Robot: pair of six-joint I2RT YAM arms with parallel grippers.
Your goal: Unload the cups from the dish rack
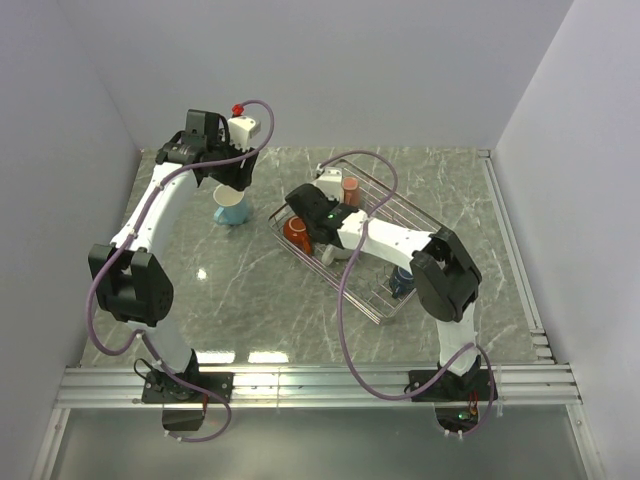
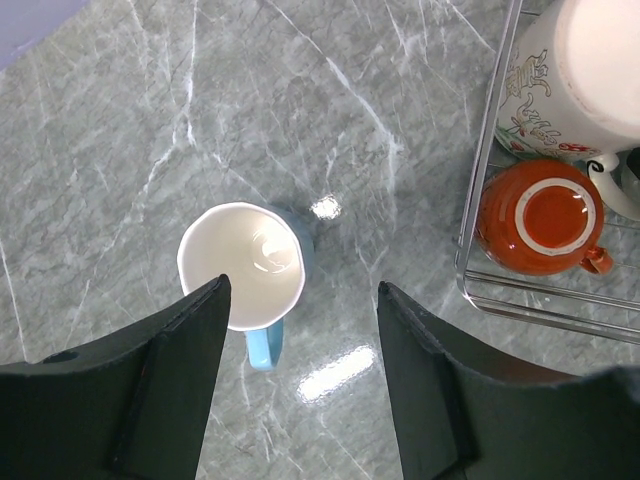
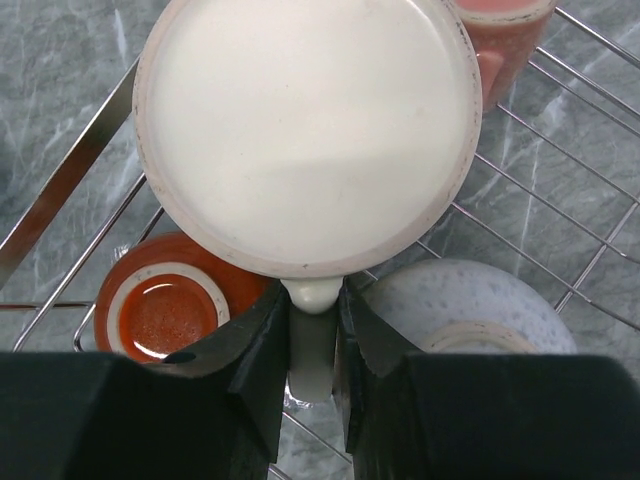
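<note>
While the right gripper is clamped on the handle of the cream mug, that large mug is seen standing upside down in the dish rack. Its broad pale base is turned up, and a floral print is shown on its side in the left wrist view. Just beside it an orange-red mug is set upside down, a pale ring marked around its glossy base. A speckled white mug is inverted on the other side of the handle, and a pinkish-orange mug is glimpsed behind the cream one. The rack, a shallow basket of silver wire, is laid at a slant right of the middle of the table. Outside it, toward the far left corner, a light blue mug is stood upright on the marble, white inside. The left gripper is held above it with its fingers spread apart, clear of the mug
</note>
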